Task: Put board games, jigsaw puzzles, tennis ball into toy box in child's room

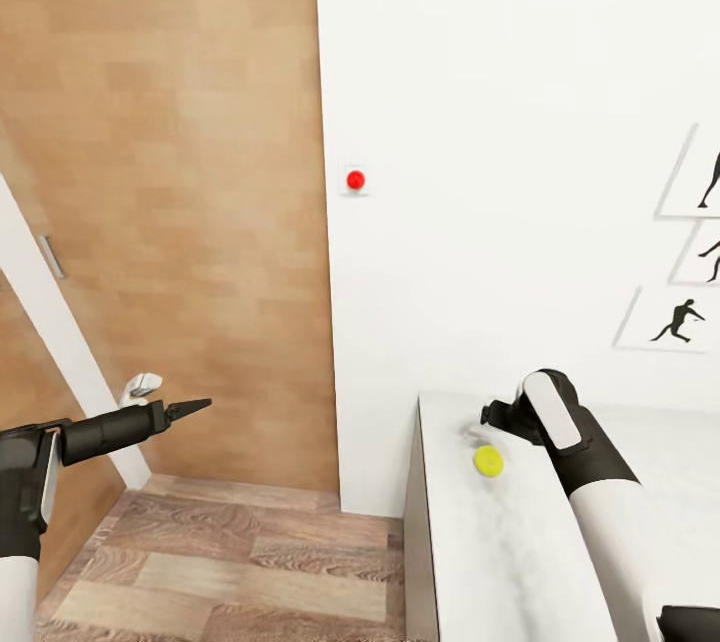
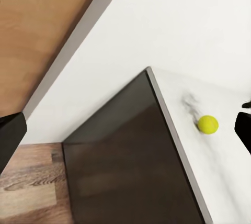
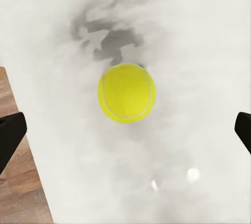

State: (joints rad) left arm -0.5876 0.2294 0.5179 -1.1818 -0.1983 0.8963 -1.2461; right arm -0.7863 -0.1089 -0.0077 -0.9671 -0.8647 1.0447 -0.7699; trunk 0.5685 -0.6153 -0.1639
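**Reaching for the tennis ball: collection not yet under way**

Judging from the present views, no toy is in the toy box, and the box, the board games and the jigsaw puzzles are out of sight. All six items are therefore treated as outstanding.

Location: the tennis ball [image 1: 488, 461] rests on the pale table [image 1: 500, 562], near the table's far end and just inside its left edge. In the head view it lies at about 7 o'clock from the right gripper [image 1: 497, 416], close to it but apart from it.

Orientation: the ball is a sphere and has no long axis or pointing direction. Any approach angle should serve.

Jaws, right: the right wrist view shows a dark fingertip at each side edge, well apart, with the ball centred between them. The jaws are released and hold nothing.

Jaws, left: the left gripper [image 1: 190, 408] extends over the wood floor [image 1: 250, 562], away from the table. Its fingers are wide open and hold nothing.
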